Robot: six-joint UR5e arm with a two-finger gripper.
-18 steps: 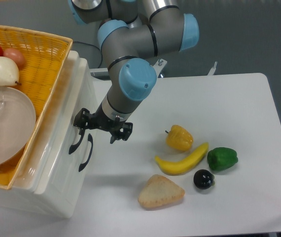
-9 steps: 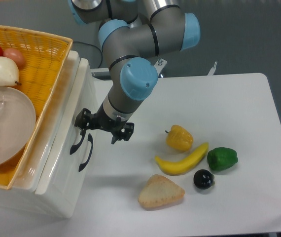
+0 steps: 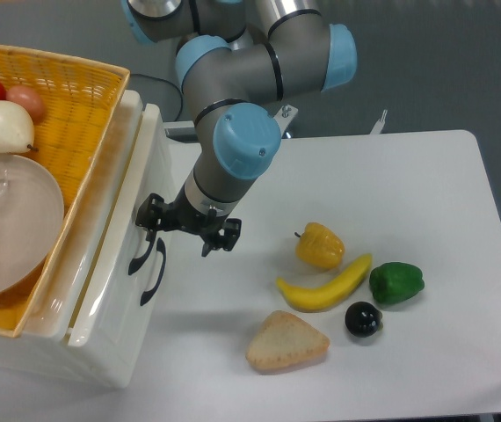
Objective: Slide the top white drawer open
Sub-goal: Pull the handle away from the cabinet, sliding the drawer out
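The top drawer is seen at the counter's left edge, pulled out a little, a strip of its inside exposed. Its handle is hooked by the end effector; it is not clamped. Most of the slide seems left.

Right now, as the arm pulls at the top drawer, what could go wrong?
1. The gripper sits at the top drawer's black handle, but the open jaws only hook it; they could slip off.
2. The yellow basket with the bowl rests above the drawers and might shift.
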